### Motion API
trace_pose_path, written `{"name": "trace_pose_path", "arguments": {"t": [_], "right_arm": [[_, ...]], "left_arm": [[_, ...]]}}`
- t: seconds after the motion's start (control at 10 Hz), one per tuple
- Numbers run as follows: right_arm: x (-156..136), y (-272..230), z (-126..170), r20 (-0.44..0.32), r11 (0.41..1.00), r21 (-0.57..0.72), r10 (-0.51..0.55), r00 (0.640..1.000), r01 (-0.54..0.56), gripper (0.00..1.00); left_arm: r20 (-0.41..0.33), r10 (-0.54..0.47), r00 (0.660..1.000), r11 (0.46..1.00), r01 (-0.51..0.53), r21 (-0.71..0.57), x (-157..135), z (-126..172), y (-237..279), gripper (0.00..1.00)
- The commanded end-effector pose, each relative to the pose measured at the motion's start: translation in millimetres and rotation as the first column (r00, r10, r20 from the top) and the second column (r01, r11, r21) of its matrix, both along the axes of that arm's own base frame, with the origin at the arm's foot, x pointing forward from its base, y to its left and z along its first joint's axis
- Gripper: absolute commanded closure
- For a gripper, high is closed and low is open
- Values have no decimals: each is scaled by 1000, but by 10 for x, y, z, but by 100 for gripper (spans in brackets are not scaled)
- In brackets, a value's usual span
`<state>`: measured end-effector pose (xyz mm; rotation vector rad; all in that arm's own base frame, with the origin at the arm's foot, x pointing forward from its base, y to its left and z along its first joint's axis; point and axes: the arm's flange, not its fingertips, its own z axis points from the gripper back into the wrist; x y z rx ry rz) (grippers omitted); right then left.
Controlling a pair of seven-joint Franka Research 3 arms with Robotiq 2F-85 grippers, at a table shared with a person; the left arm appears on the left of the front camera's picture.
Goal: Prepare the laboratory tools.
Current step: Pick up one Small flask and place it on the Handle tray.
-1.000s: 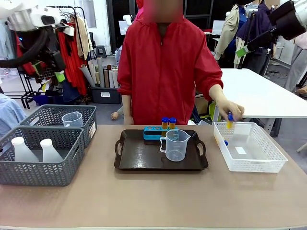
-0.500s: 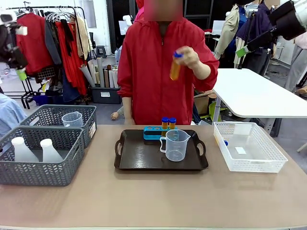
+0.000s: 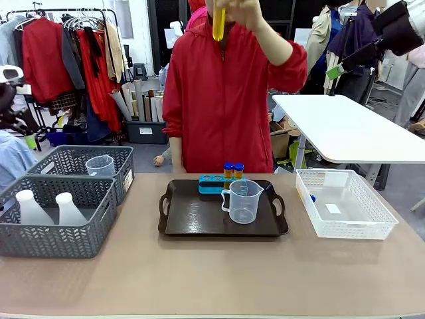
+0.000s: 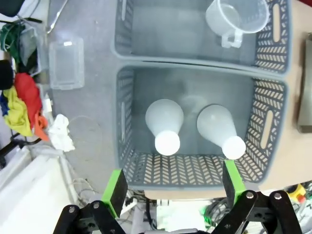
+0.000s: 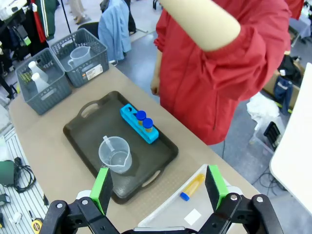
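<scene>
An orange-yellow tube (image 3: pixel 218 21) is held upright, high above the table, in a person's hand (image 3: pixel 244 9). Two more blue-capped tubes (image 3: pixel 228 170) are seen standing side by side in the right-hand holes of a blue rack (image 3: pixel 211 184) at the far edge of a dark tray (image 3: pixel 192 219). A fourth tube (image 5: pixel 191 187) is laid flat in a white basket (image 3: pixel 372 216). A clear handled beaker (image 3: pixel 242 201), upright and empty, is set on the tray just in front of the rack. Two white conical flasks (image 4: pixel 165 124) are stood upright, side by side, in the near grey basket (image 3: pixel 53 242). A second clear beaker (image 3: pixel 100 165) is placed in the far grey basket (image 3: pixel 66 159).
</scene>
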<state>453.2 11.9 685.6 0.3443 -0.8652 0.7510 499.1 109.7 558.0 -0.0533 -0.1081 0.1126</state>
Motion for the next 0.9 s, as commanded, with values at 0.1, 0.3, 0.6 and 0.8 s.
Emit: {"name": "trace_pose_path", "arguments": {"t": [0.1,0.3,0.6,0.8], "right_arm": [[4,-5,12,4,1000,15,8,1000,-8,0],[4,-5,12,4,1000,15,8,1000,-8,0],[4,-5,12,4,1000,15,8,1000,-8,0],[4,-5,12,4,1000,15,8,1000,-8,0]], "left_arm": [[-7,-46,999,997,46,55,-44,-401,55,0],[31,-118,993,987,113,116,-127,-731,-57,0],[104,-128,986,990,122,68,-223,-1059,-104,0],[90,-122,988,992,118,49,-242,-1171,-33,0]]}}
